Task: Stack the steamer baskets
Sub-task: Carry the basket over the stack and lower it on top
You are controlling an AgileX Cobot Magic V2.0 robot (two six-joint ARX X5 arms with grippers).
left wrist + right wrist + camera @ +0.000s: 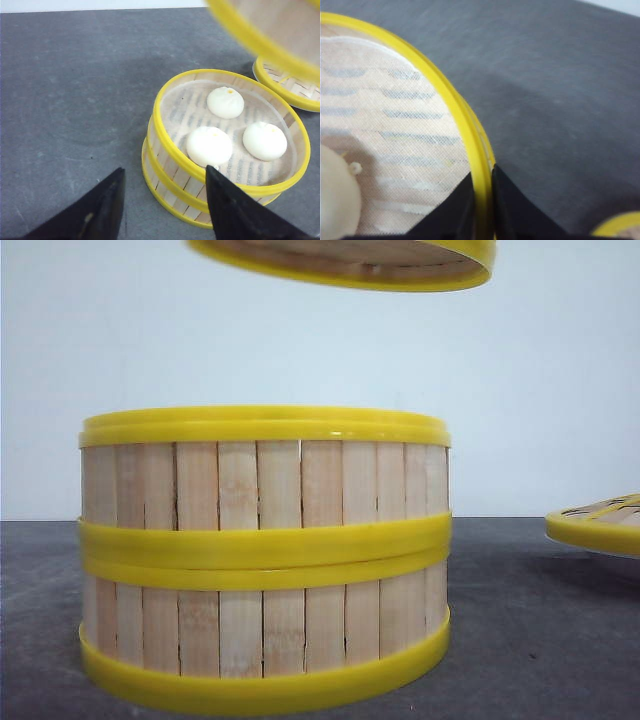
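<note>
Holding three buns (pixel 226 102), two stacked baskets (pixel 264 560); right fingers (pixel 506 205) pinch third basket (pixel 395 130), left fingers (pixel 107 205) apart.

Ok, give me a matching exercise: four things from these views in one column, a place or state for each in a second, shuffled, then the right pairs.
Things:
1. lifted basket
2. two-basket stack
3. lid
4. left claw

Places or states:
A. open, holding nothing
B. in the air, rim pinched by the right claw
C. standing on the grey table, three buns in its top tier
D. at the right edge of the front view, beside the stack

Pairs: 1-B, 2-C, 3-D, 4-A
</note>
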